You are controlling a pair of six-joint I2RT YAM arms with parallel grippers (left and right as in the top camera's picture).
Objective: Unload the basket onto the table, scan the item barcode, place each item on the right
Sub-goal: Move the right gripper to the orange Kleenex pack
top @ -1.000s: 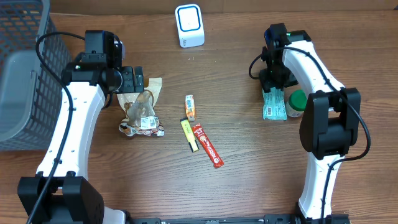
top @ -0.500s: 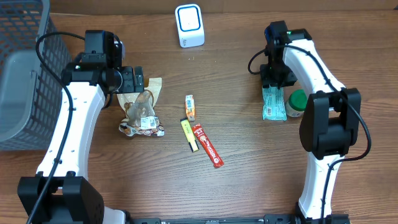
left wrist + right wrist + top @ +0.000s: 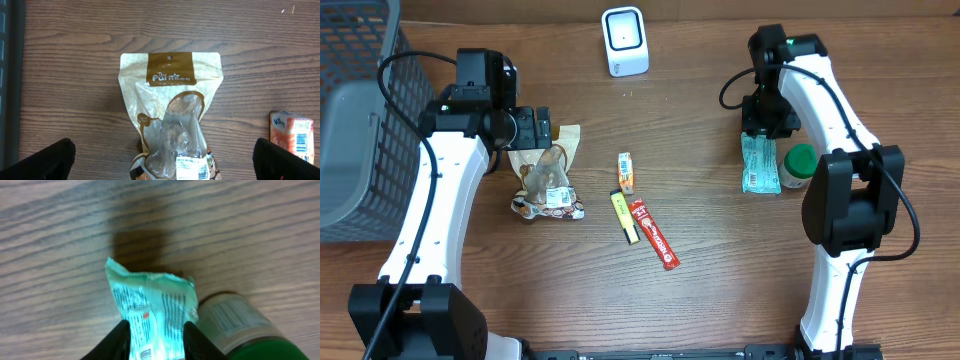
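Table (image 3: 720,300): basket (image 3: 360,120) at left edge, scanner (image 3: 624,40) at far edge, near centre. Left gripper (image 3: 162,160) spread wide, empty, hovering over pouch (image 3: 170,115) on the left side. Packet (image 3: 150,305) lies toward right edge, just beside jar (image 3: 240,325). Right gripper (image 3: 156,337) hovers above packet's far end, fingers part open; film lies untouched below them.

Judgement: packet is light, soft, slick film, and will likely fold and hide the barcode. Best hold is the end seal, clear of print, with a modest squeeze. Jar may get nudged on lift.
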